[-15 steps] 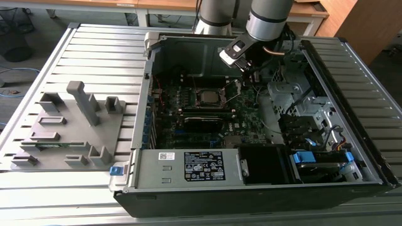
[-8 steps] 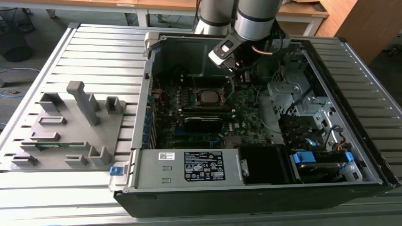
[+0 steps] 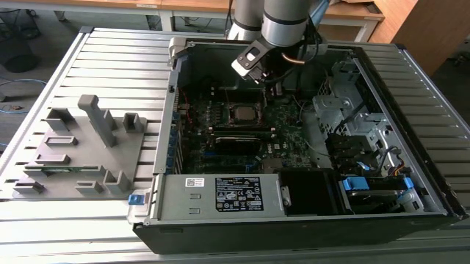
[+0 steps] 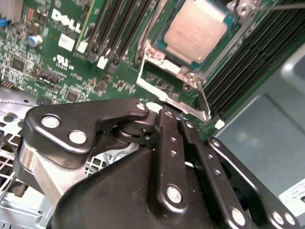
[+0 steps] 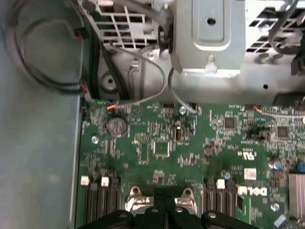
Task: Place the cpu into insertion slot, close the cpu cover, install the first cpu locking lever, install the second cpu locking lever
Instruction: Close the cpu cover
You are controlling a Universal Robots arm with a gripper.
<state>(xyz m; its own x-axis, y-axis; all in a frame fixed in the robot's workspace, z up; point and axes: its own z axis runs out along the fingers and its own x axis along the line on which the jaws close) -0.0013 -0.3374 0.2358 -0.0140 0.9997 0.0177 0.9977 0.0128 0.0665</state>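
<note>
Second wrist view showed the chip (image 4: 193,31) seated in the socket (image 4: 152,52), my claw (image 4: 175,118) closed tight, seemingly empty. I judged the thin cover (image 4: 190,107) light and springy, best pressed at its free edge.

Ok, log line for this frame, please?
cpu: seated on circuit board | cpu cover: raised off cpu | gripper: shut, empty, beside cover edge
</note>
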